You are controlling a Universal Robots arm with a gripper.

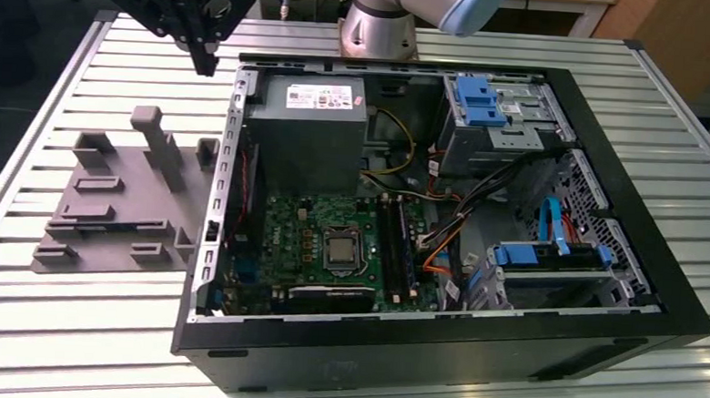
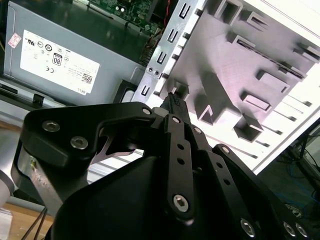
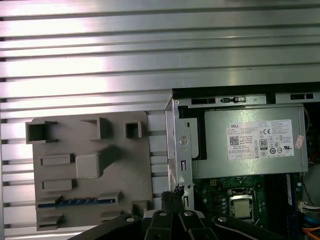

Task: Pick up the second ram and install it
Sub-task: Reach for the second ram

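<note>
- My black, link-armed pincer [image 1: 204, 63] hangs above the desk [image 1: 105, 332], a slatted metal surface, off the far corner of the computer case on the exterior view's left.
- In the second wrist view, the pincer [image 2: 175, 98] has its two fingers drawn together to a single dark tip, with nothing between them. In the first wrist view, the same tip [image 3: 172, 196] sits over the edge of the case wall.
- The second ram [image 3: 75, 201], a thin, long, narrow dark stick with a bluish edge, stands edge-up in a long slot of the holder block. It is well apart from my pincer and untouched.
- The holder block [image 1: 122, 237] is a flat grey plastic plate with upright posts and slots. It lies on the desk just beside the case, on the exterior view's left, and appears in both wrist views [image 2: 215, 55] [image 3: 125, 170].
- The computer case [image 1: 643, 269], a black tower lying on its side, is open.
- The power supply [image 1: 307, 137], a grey metal box with a white label, fills the case's far corner nearest the pincer.
- The circuit board [image 1: 293, 223], green with long black slots, lies flat inside the case next to the power supply.
</note>
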